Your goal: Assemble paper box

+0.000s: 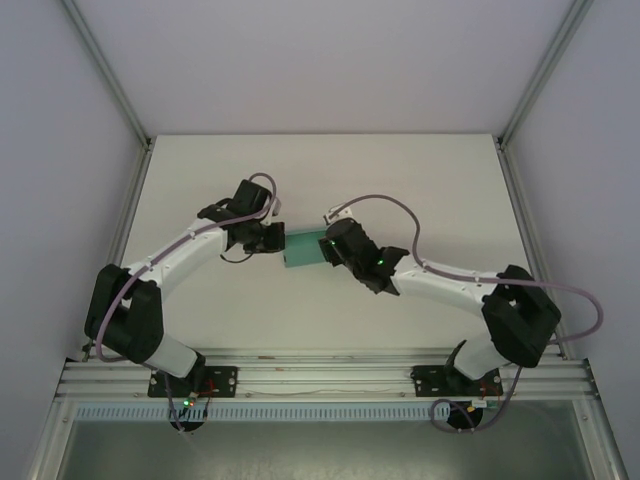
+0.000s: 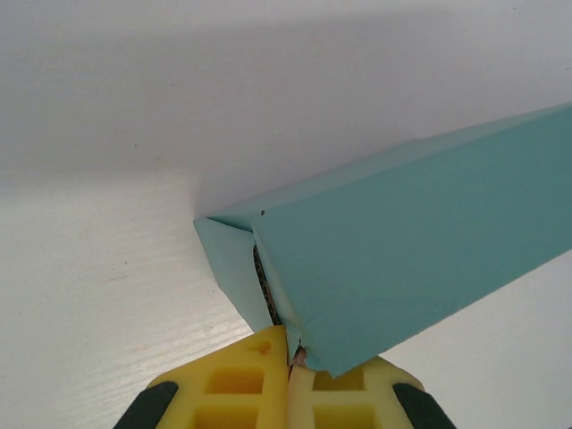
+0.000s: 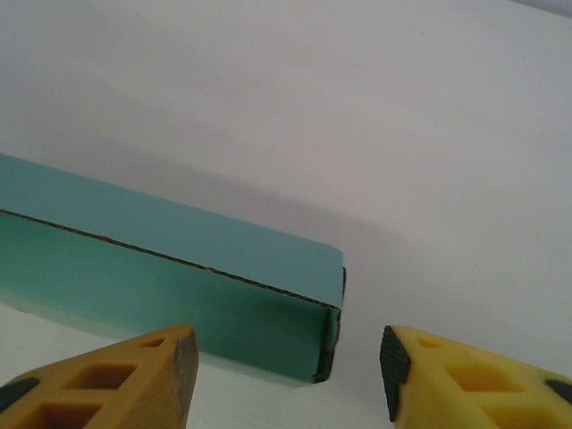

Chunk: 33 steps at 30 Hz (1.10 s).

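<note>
Where everything is sitting: a white worktop is spreading across the floor of a pale-walled enclosure, with a metal rail running along its near edge.
Left arm: it is rising from the rail on the left and bending inward, its wrist reaching toward the middle of the worktop.
Right arm: it is mirroring that from the right, its wrist pointing at the same middle spot, with a greyish cable looping above it.
Paper box: a long, teal-green folded box is being held up over the middle of the worktop, between the two wrists, one end facing each arm.
Box, left wrist view: it is stretching away to the upper right, and its near end flap is standing slightly ajar, showing a dark card edge.
Box, right wrist view: it is coming in from the left, its squared end showing a dark seam down the corner.
Left jaws: clenched, the yellow fingers pressing pad to pad and pinching the lower corner of the box's near end.
Right jaws: released, the yellow fingers standing well apart, with the box's end corner showing in the gap, ungripped.
</note>
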Motion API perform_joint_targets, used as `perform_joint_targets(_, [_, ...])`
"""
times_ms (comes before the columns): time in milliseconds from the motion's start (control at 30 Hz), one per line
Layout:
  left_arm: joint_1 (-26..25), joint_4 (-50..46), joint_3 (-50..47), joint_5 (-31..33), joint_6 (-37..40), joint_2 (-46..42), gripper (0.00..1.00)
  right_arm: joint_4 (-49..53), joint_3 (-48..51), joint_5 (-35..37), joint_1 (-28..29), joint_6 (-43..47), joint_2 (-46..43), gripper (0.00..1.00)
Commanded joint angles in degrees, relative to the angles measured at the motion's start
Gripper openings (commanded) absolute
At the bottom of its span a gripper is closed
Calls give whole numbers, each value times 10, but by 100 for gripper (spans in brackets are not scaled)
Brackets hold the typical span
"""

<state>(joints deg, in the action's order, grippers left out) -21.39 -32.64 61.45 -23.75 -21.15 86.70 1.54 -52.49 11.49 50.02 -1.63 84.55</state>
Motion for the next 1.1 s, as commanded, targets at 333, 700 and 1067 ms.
perform_joint_targets(333, [-7, -64, -5, 12, 9, 60, 0, 20, -67, -135, -117, -77, 19, 61])
perform_joint_targets(700, [-7, -73, 17, 1, 24, 60, 0, 24, -21, -161, -143, -135, 91, 43])
perform_joint_targets(1067, [-5, -141, 85, 8, 52, 14, 36, 22, 20, -168, -143, -170, 110, 35])
